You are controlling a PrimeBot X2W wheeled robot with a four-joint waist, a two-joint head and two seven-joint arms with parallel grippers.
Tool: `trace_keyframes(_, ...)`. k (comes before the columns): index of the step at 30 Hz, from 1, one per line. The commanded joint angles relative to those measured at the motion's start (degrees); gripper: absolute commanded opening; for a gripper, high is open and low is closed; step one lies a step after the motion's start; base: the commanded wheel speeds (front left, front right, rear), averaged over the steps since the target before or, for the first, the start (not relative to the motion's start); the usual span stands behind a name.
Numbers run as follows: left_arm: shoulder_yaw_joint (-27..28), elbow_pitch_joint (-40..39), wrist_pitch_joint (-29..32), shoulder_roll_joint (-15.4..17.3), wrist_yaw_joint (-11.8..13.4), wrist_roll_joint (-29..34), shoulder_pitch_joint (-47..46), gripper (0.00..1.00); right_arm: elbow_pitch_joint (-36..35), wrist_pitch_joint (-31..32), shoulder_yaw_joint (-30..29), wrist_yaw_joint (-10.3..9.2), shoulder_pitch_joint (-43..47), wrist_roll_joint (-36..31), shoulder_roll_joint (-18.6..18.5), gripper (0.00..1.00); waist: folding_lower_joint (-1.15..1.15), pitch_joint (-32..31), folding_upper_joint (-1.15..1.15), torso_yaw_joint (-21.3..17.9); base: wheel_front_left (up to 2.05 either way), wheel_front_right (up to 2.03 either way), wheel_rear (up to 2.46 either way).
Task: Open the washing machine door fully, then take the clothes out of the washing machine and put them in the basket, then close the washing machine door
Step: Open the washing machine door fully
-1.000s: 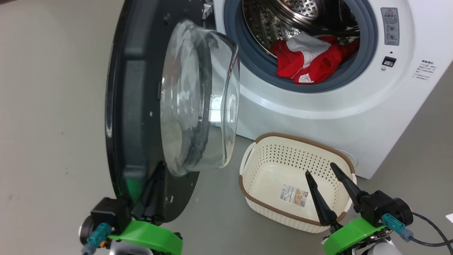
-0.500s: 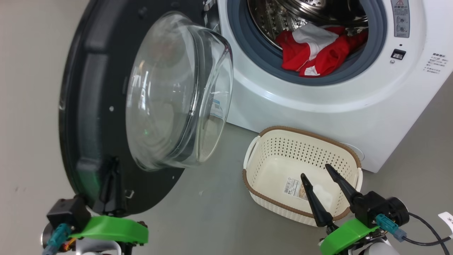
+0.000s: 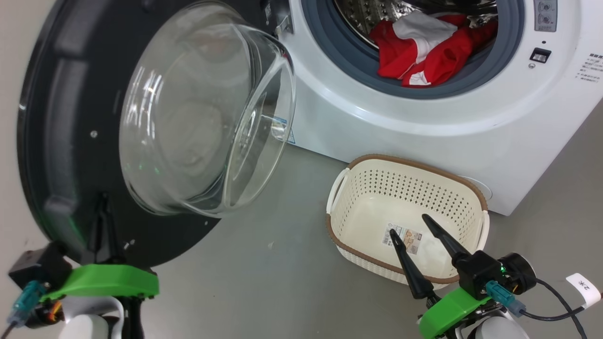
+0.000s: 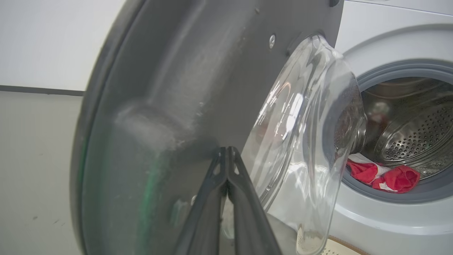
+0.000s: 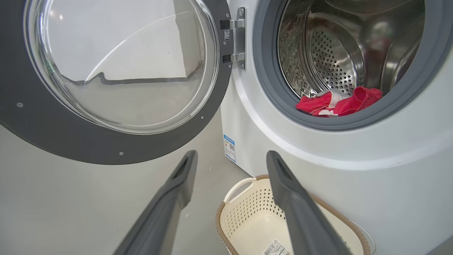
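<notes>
**A:** What's changing with the washing machine door?

**B:** It's swinging wider than a second ago. You're now seeing more of its inner face and glass bowl, out at nine o'clock in the head view, though the camera is shifting too. Your left tool, fingers together, seems to be pushing on the door's lower inner rim. I'm judging the opening step nearly done.

**A:** Counts?

**B:** One door, one washing machine and one basket sitting on the floor at five o'clock, holding no clothes yet. One red-and-white heap is lying in the drum at one o'clock, but I'm not managing to count garments. Your right tool is hovering over the basket, fingers apart, gripping nothing.
</notes>
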Motion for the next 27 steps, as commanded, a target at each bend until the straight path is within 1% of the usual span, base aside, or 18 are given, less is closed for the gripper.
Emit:
trace_keyframes(1,3.57,-0.81,-0.69,1.83,-0.02,0.73,-2.68,0.00,-1.18,-0.37,1.59,0.36,-2.29,-0.58,0.17,1.00,0.00,0.38,0.00,-0.01,0.00,0.00,0.00)
trace_keyframes(7,8.14,0.93,-0.70,0.50,-1.24,2.84,-4.43,0.00,-0.73,-0.37,2.14,0.36,-2.83,-1.45,0.17,1.00,0.00,1.46,0.00,-0.05,0.00,0.00,0.00)
trace_keyframes(16,15.40,4.59,-0.70,-1.19,-4.15,5.15,-8.31,0.00,-1.33,0.64,2.37,0.36,-3.22,-3.17,0.17,1.00,0.00,3.46,0.00,-0.19,0.00,0.00,0.00)
trace_keyframes(24,21.62,8.41,-0.71,-2.13,-6.24,7.60,-11.55,0.00,-2.64,1.71,2.32,0.36,-3.04,-4.17,0.17,1.00,0.00,4.75,0.00,-0.33,0.00,0.00,0.00)
trace_keyframes(27,24.05,11.26,-0.71,-1.75,-7.75,8.25,-13.10,0.00,-3.02,2.05,2.20,0.36,-3.02,-4.37,0.17,1.00,0.00,5.04,0.00,-0.44,0.00,0.00,0.00)
